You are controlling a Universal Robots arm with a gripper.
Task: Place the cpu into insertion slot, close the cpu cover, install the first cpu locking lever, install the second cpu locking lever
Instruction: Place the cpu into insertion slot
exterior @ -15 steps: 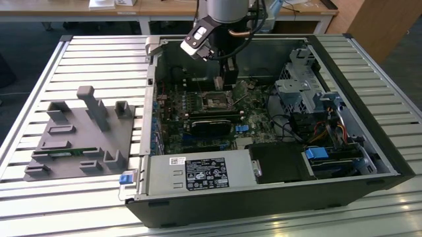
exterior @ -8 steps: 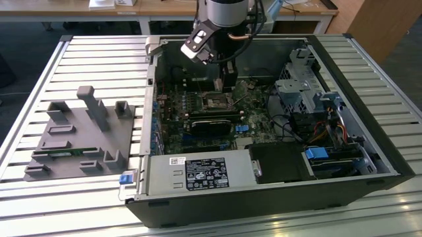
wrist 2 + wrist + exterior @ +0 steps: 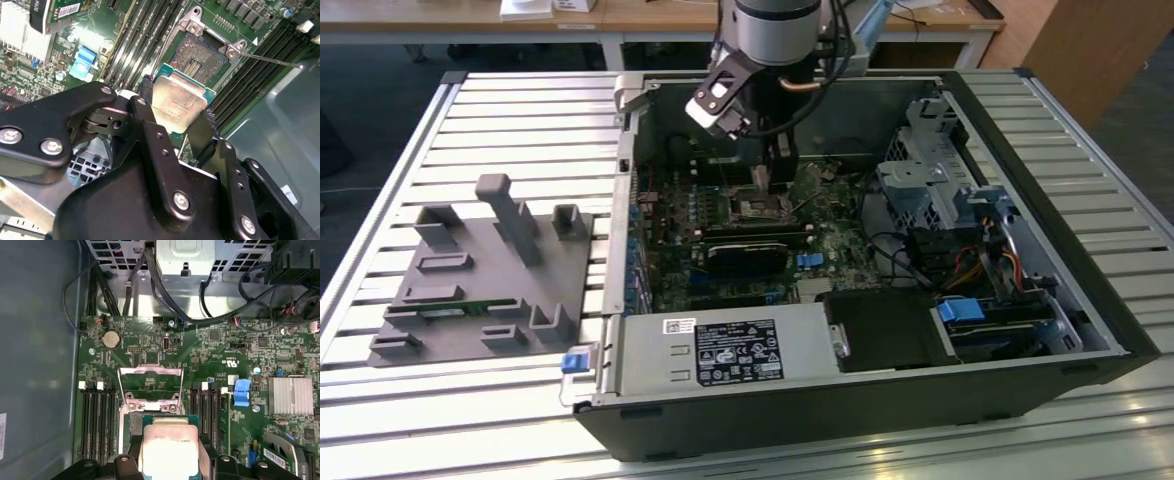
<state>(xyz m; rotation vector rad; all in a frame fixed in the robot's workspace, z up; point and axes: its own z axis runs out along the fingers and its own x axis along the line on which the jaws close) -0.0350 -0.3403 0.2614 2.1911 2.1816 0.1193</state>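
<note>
My gripper (image 3: 775,178) reaches down into the open computer case (image 3: 1014,130), over the motherboard. It is shut on the cpu (image 3: 178,101), a thin square chip with a silvery top, pinched by two opposite edges between the black fingers (image 3: 144,98). The cpu (image 3: 169,446) hangs tilted just over the near part of the insertion slot (image 3: 198,59), whose dark centre lies bare. Whether chip and socket touch is not visible. The cpu cover (image 3: 150,371) stands swung open beyond the slot. A thin metal locking lever (image 3: 275,60) sticks out to one side of the socket.
Long black memory slots (image 3: 97,422) flank the socket on both sides. A blue connector (image 3: 241,391) and a finned heat sink (image 3: 292,395) lie nearby, with cables (image 3: 150,275) above. A grey fixture (image 3: 480,270) sits at the exterior view's left, on the slatted table (image 3: 494,110).
</note>
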